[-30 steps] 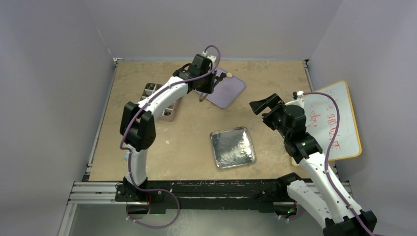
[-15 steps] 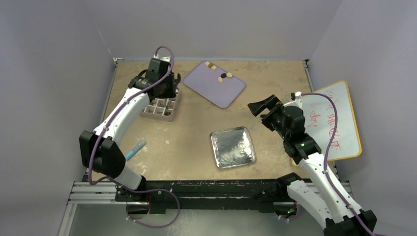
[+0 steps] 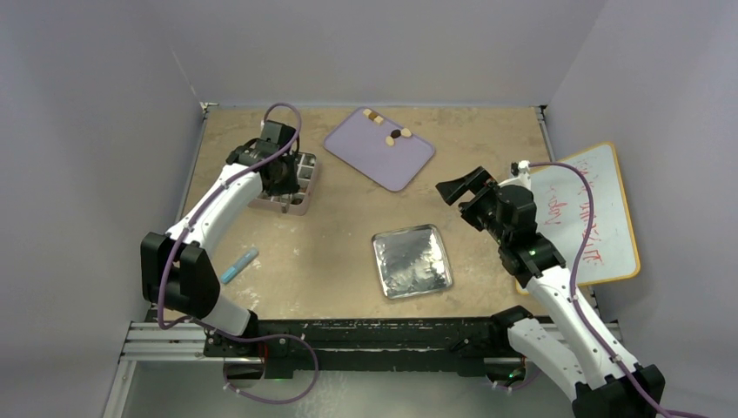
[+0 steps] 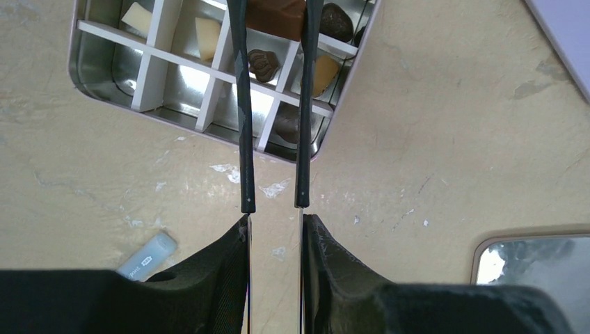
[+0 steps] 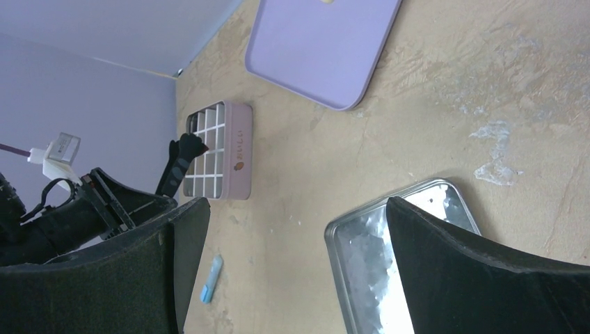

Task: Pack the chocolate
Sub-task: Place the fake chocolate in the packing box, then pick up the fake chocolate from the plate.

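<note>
The left gripper (image 4: 275, 229) clamps the black tweezers (image 4: 243, 139), which pinch a brown chocolate (image 4: 277, 10) right over the divided box (image 4: 83, 73) where other pieces (image 4: 263, 64) sit in compartments, more chocolates (image 3: 394, 136) lie on the lilac tray (image 3: 409, 165), and the right gripper (image 5: 298, 209) hangs wide open beside the silver tray (image 3: 411, 261).

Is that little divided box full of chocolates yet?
Partly full: the left wrist view shows chocolates in several compartments of the divided box, other compartments bare.

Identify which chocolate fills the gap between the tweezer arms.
The mid-brown block, top of the left wrist view: it spans from one arm of the tweezers to the other. The dark pieces below it are narrower than that gap.
</note>
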